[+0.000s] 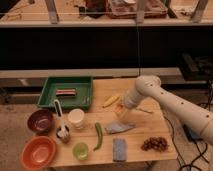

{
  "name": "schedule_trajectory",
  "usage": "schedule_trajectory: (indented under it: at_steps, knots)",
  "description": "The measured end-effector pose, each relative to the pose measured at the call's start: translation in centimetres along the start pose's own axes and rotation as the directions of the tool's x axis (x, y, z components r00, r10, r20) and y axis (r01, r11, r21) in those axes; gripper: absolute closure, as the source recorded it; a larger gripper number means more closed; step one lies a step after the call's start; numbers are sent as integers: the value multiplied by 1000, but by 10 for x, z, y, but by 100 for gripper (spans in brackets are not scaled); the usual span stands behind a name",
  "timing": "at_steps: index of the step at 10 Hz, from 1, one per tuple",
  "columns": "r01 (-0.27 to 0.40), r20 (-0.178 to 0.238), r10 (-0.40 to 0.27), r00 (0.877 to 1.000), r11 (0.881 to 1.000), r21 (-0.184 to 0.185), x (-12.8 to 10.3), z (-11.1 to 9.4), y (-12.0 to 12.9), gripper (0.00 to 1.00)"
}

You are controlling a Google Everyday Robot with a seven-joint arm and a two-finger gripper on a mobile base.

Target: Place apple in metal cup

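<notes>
The apple [119, 108] shows only as a small orange-yellow patch on the wooden table, right of centre, mostly covered by my gripper [123, 114]. The gripper comes down onto it from the white arm [165, 100], which reaches in from the right. The metal cup [63, 134] is a short grey cup near the table's left front, well left of the apple, with a white utensil [57, 111] leaning by it.
A cream cup [76, 119], green cup [81, 150], green pepper [98, 136] and yellow fruit [111, 100] lie between apple and metal cup. A green tray [50, 95], dark bowl [40, 121], orange bowl [37, 152], blue sponge [119, 149], grey cloth [119, 128] and grapes [155, 144] also sit on the table.
</notes>
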Motion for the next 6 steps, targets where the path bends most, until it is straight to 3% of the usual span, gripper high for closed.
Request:
schedule_trajectory:
  at_steps: [1, 3, 5, 6]
  knots:
    - [42, 28, -43, 999, 999, 13, -22, -23, 1, 53]
    - [124, 97, -125, 987, 992, 21, -64, -48, 9, 59]
    - [251, 229, -247, 942, 968, 10, -122, -53, 27, 80]
    - [284, 255, -277, 926, 959, 10, -137, -52, 30, 83]
